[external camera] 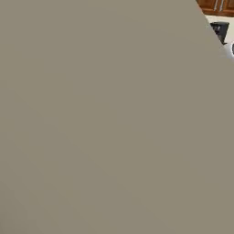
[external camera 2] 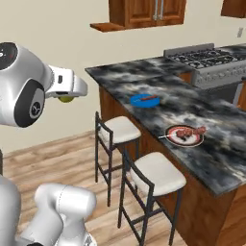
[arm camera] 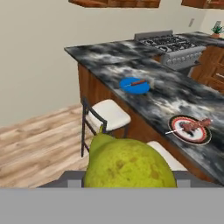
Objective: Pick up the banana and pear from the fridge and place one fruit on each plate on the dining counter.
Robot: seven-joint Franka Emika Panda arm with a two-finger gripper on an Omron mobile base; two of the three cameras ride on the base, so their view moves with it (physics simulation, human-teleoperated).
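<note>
My gripper (arm camera: 129, 183) is shut on the pear (arm camera: 127, 162), a lumpy yellow-green fruit that looms close at the bottom of the hand view. From the right base view the pear (external camera 2: 66, 99) peeks out under the white hand (external camera 2: 67, 84), held high over the wood floor left of the dining counter (external camera 2: 163, 91). On the marbled top lie the blue plate (external camera 2: 140, 101) (arm camera: 131, 86) with a thin reddish-brown item on it, and nearer the pale plate with a reddish rim (external camera 2: 185, 142) (arm camera: 191, 136) carrying some food. The banana and the fridge are out of view.
Two white-cushioned stools (external camera 2: 120, 129) (external camera 2: 158, 173) stand along the counter's wood base. A steel stove (external camera 2: 206, 60) sits at the counter's far end, with brown wall cabinets (external camera 2: 144, 12) above. A flat beige surface (external camera: 100, 119) stands close in front of the left base camera.
</note>
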